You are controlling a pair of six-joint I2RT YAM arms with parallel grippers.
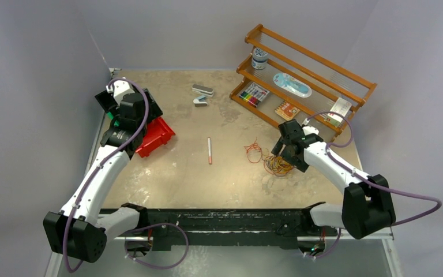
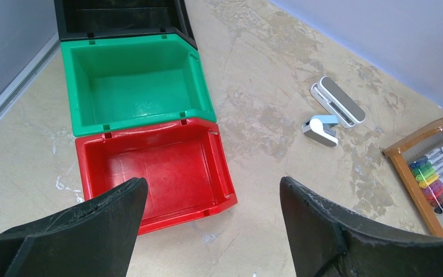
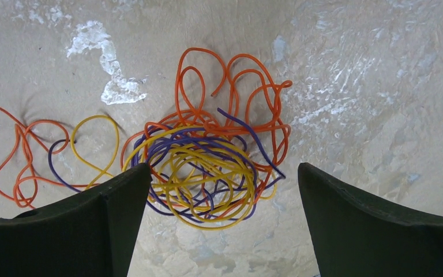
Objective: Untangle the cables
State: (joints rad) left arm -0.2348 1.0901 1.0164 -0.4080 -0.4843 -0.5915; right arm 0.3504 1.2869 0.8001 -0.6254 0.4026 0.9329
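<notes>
The cables [image 3: 207,167] lie in one tangled heap of thin orange, yellow and purple wires on the table, with loose orange, yellow and purple loops trailing to the left. In the top view the heap [image 1: 277,166] sits right of centre, with an orange loop [image 1: 254,151] spread to its left. My right gripper [image 3: 224,190] [image 1: 285,158] is open and hovers just above the heap, its jaws straddling the near part without gripping. My left gripper [image 2: 212,199] [image 1: 128,118] is open and empty at the far left, above the red bin [image 2: 156,173].
A green bin [image 2: 132,81] and a black bin [image 2: 121,17] stand behind the red bin [image 1: 156,135]. A pen [image 1: 209,150] lies mid-table. Two small white-grey items [image 1: 202,94] lie at the back. A wooden rack [image 1: 300,86] with markers and boxes stands at the back right.
</notes>
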